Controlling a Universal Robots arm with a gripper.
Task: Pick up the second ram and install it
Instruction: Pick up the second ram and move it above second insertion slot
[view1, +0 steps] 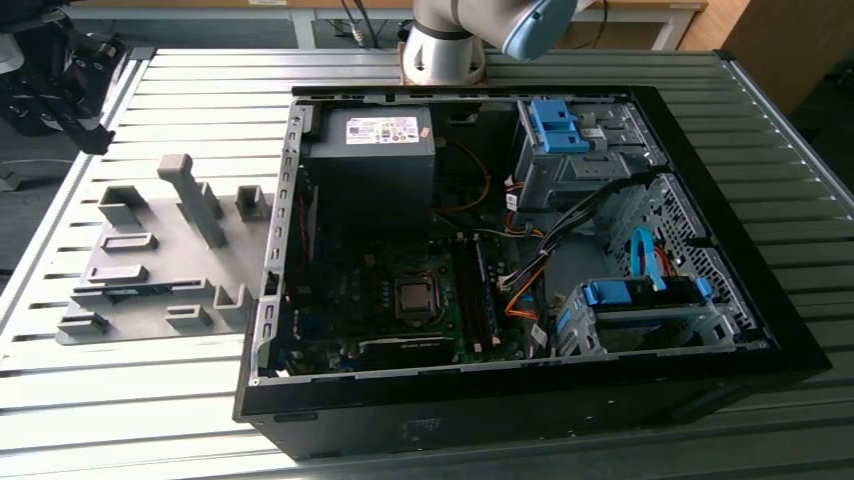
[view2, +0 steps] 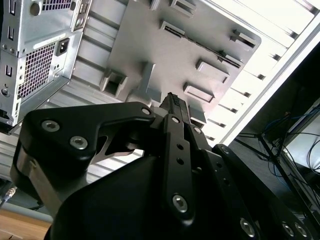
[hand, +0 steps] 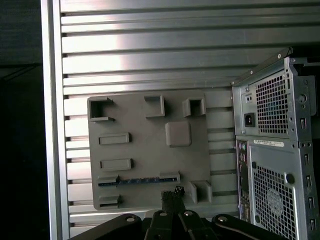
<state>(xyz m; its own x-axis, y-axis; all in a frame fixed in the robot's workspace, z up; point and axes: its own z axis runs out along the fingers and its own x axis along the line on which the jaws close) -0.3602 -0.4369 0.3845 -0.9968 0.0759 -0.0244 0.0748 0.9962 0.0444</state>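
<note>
Resting in gray tray (hand: 150, 150), second ram (hand: 137, 181) parallels table slats (hand: 150, 50).

A ribbed metal counter (view1: 747, 110) of long silver slats spreads across the exterior view. Beyond it stand a brown wooden panel (view1: 790, 45) at one o'clock and black equipment (view1: 54, 85) at ten o'clock, with grey floor (view1: 16, 230) at nine o'clock. In the second wrist view, bright light glares off the slats (view2: 280, 20).
</note>
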